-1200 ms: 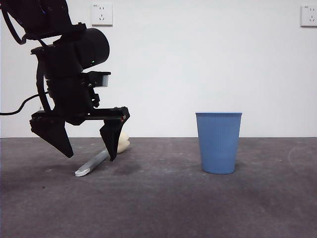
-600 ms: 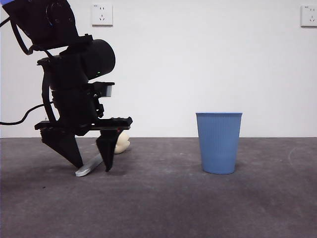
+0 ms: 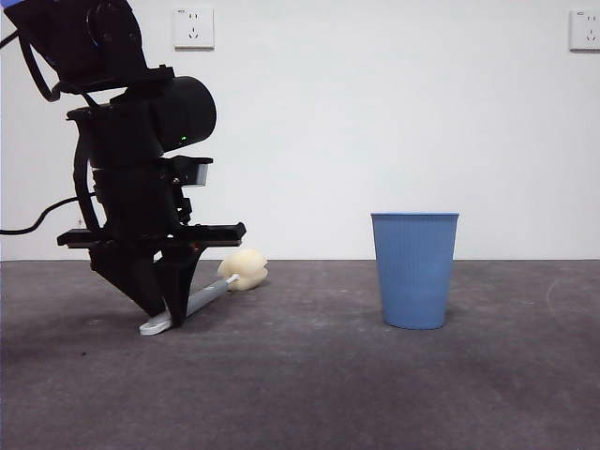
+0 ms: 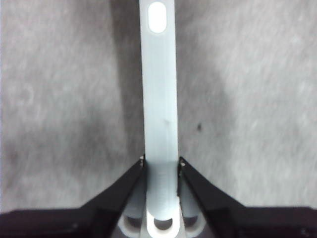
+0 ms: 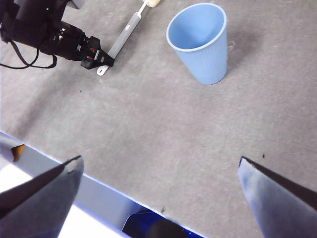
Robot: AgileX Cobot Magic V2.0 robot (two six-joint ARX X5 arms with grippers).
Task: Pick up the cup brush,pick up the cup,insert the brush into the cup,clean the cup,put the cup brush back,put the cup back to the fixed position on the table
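Note:
The cup brush lies on the table (image 3: 309, 375) at the left, its grey-blue handle (image 3: 202, 300) running back to the cream sponge head (image 3: 246, 269). My left gripper (image 3: 169, 314) is down at the table, shut on the handle near its white tip. In the left wrist view the handle (image 4: 159, 99) runs straight out from the left gripper (image 4: 161, 163), both jaws pressing its sides. The blue ribbed cup (image 3: 414, 270) stands upright to the right, apart from the brush. High above the near table, my right gripper (image 5: 158, 161) is wide open and holds nothing. It looks down on the cup (image 5: 203, 54) and the brush (image 5: 124, 37).
A white wall with two sockets (image 3: 192, 26) closes the back of the table. The right wrist view shows the table's near edge (image 5: 59, 171) with a blue strip. A black cable (image 3: 37, 211) trails from the left arm.
The left gripper's jaws have dropped to the table and shut on the brush handle. The sponge head has shifted a little to the right. The cup has not moved.

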